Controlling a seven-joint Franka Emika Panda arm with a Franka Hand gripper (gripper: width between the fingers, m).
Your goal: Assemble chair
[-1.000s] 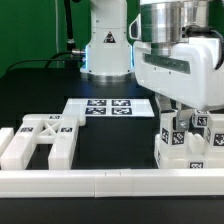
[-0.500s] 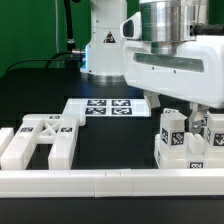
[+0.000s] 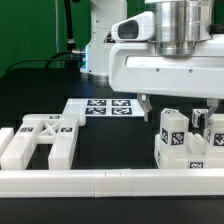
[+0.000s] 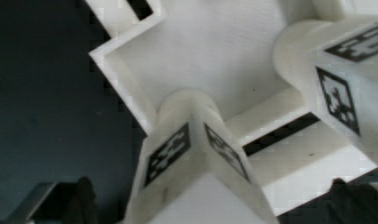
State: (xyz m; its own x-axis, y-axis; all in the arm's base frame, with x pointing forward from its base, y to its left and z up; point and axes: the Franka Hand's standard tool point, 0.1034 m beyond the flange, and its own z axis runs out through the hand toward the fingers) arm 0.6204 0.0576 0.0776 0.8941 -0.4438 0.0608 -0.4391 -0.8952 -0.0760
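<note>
The chair's flat white frame (image 3: 40, 140) lies at the exterior view's left, next to the rail. A blocky white part with upright tagged posts (image 3: 172, 138) stands at the exterior view's right. My gripper (image 3: 175, 106) hangs just above those posts, its big white body hiding what is behind it. In the wrist view a tagged white post (image 4: 200, 150) rises between my two dark fingertips (image 4: 61, 203), which stand wide apart and clear of it. A second tagged post (image 4: 346, 70) shows beside it. The gripper (image 4: 207, 205) is open and holds nothing.
The marker board (image 3: 105, 107) lies flat on the black table in the middle. A long low white border rail (image 3: 100, 183) runs along the front edge. The robot's base (image 3: 105, 45) stands at the back.
The gripper has turned and opened wider, staying above the posts at the right. The chair parts have not moved.
</note>
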